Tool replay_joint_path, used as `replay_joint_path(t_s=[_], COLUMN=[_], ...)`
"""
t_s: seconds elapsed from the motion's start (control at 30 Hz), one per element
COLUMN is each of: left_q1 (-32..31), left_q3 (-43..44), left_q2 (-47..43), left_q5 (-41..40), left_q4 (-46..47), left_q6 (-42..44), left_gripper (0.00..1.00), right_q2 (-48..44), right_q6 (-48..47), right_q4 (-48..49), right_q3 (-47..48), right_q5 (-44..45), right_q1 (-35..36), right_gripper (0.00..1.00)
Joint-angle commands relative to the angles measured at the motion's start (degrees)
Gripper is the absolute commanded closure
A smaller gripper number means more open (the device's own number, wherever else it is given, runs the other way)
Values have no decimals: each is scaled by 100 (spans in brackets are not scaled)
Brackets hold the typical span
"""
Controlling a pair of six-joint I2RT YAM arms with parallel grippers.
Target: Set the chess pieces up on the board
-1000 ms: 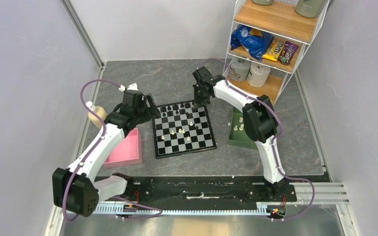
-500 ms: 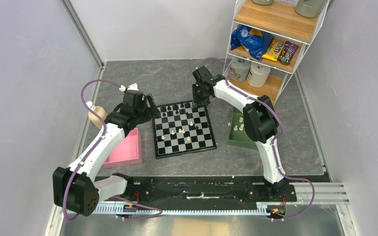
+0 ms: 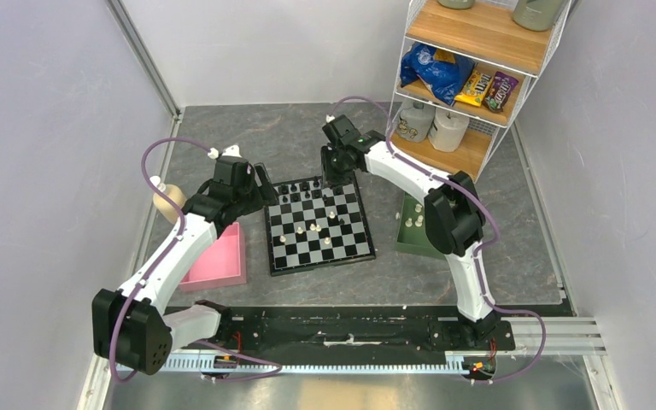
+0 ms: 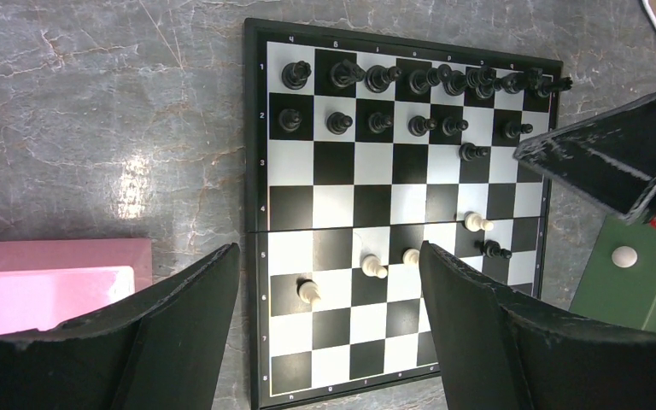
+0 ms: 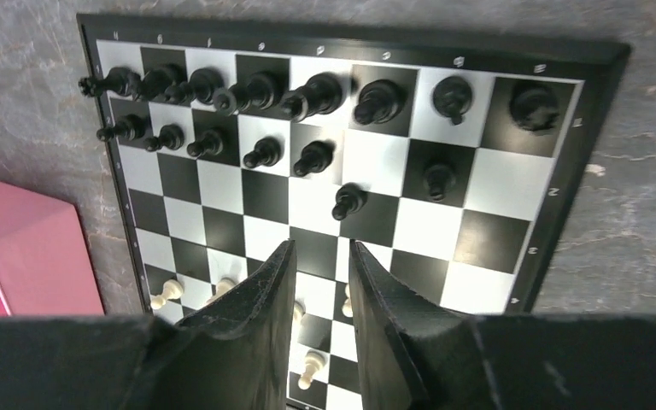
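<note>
Starting at the left, a pink tray (image 3: 218,256) lies near the board (image 3: 350,243). The left gripper (image 4: 329,256) hangs by the board's far left corner. Its fingers are wide apart, with nothing between them. The board lies flat in the middle. Black pieces (image 4: 378,77) fill most of its two far rows, and a couple stand nearer. A few white pieces (image 4: 373,266) stand around the middle. The right gripper (image 5: 319,248) hovers over the far edge, fingers a little apart, holding nothing. A green tray (image 3: 410,246) at the right holds more white pieces.
</note>
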Motion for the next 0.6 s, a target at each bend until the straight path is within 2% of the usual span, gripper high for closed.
replay_joint_path(t_s=[0.0,0.57], left_q1=[45,80], left_q3=[44,-18], left_q2=[-118,-239], left_q5=[-21,-102], left_q4=[158,96], left_q6=[205,223], left_gripper=[17,17], right_q2=[235,745], right_q6=[-98,-316], right_q4=[-95,-338], right_q3=[379,742], right_q5=[-46,177], right_q1=[129,197], right_gripper=[64,67])
